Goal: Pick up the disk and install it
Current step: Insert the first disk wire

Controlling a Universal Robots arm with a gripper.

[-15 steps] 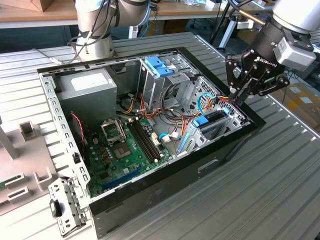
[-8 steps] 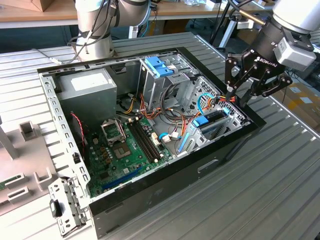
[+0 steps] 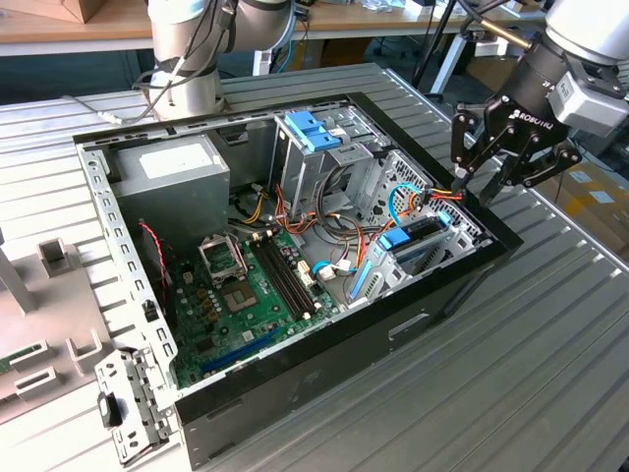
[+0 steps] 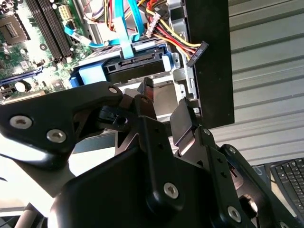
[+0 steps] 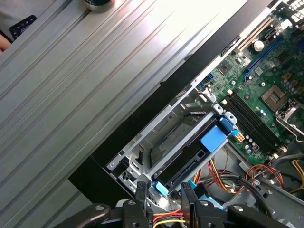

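Exterior view — holding the gripper (image 3: 486, 182) spread, empty, just above the disk (image 3: 413, 238) — lying lengthwise toward the motherboard (image 3: 246, 285).

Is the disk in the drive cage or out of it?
In. The disk lies inside the metal cage; whether it is fully seated, I cannot tell.

The black, multi-link metal gripper (image 3: 496, 175) hangs at the exterior view's right, toward the far side. It points almost straight down. In both wrist views its fingers (image 5: 141, 197) stand spread apart, with a clear gap between the flat dark pads (image 4: 183, 126) and nothing held. Above it is the pale grey wrist (image 3: 590, 59). The grey cylindrical arm base (image 3: 187, 69) stands at the far side, on the exterior view's left.
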